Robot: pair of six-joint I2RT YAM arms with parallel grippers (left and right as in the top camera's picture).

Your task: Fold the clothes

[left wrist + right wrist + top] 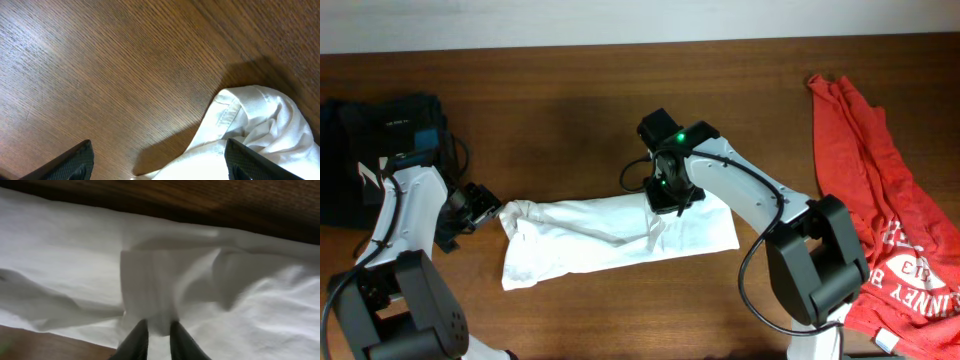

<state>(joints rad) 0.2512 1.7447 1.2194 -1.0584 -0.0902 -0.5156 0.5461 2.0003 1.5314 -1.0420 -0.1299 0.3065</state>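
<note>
White T-shirt (610,235) in long band on desk (570,100); looks soft, light, limp. Right fingers (136,341) nearly closed, pinching fold. Left fingers (75,159) spread wide, empty, bunched end just ahead. Best hold: doubled edge.

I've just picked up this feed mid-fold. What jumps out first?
The white T-shirt lies bunched into a long strip in the middle of the table, with the right gripper pinching a fold at its upper edge. The left gripper sits open just off the strip's left end. A red shirt lies crumpled at the far right.
</note>
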